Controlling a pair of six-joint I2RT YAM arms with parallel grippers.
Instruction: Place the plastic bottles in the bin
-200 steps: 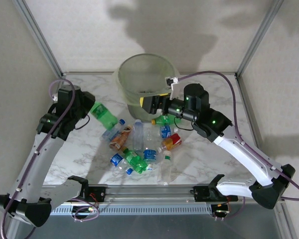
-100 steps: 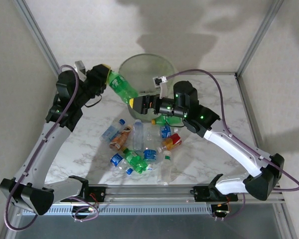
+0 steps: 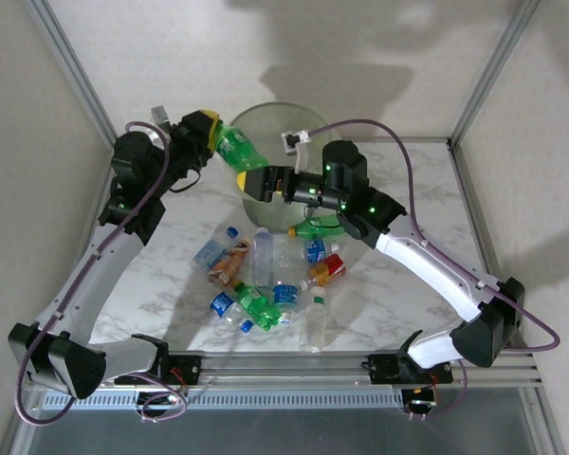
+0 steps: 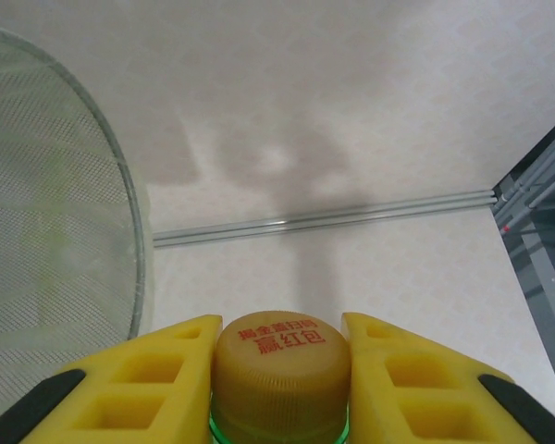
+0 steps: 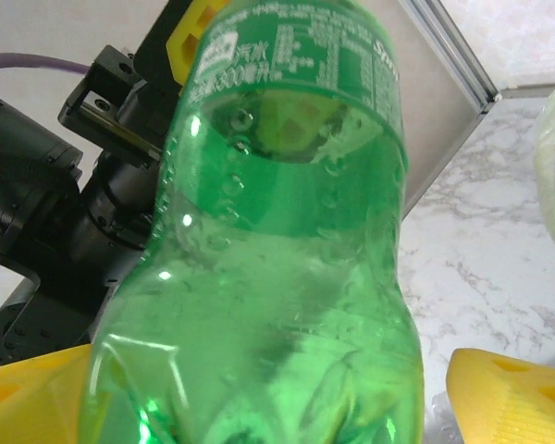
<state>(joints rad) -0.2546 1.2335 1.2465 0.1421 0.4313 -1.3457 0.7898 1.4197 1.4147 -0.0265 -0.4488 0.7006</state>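
A green bottle [image 3: 235,152] hangs tilted in the air at the bin's [image 3: 299,112] left rim. My left gripper [image 3: 210,127] is shut on its yellow cap [image 4: 280,356], which fills the space between the yellow fingers [image 4: 157,370]. The bottle's base [image 5: 287,277] points at my right gripper [image 3: 256,182], which stands open around it, with a gap showing beside the right finger [image 5: 513,398]. Several more bottles [image 3: 266,275], green and clear, lie in a pile on the marble table in front of the bin.
The bin's translucent mesh wall [image 4: 55,231] is close on the left of the left wrist view. Metal frame posts [image 3: 71,66] and pale walls enclose the table. The right arm's cable [image 3: 398,152] arcs over the table's back right.
The left arm has lifted the green bottle higher at the bin's left rim. The right gripper has moved left and up to the bottle's base.
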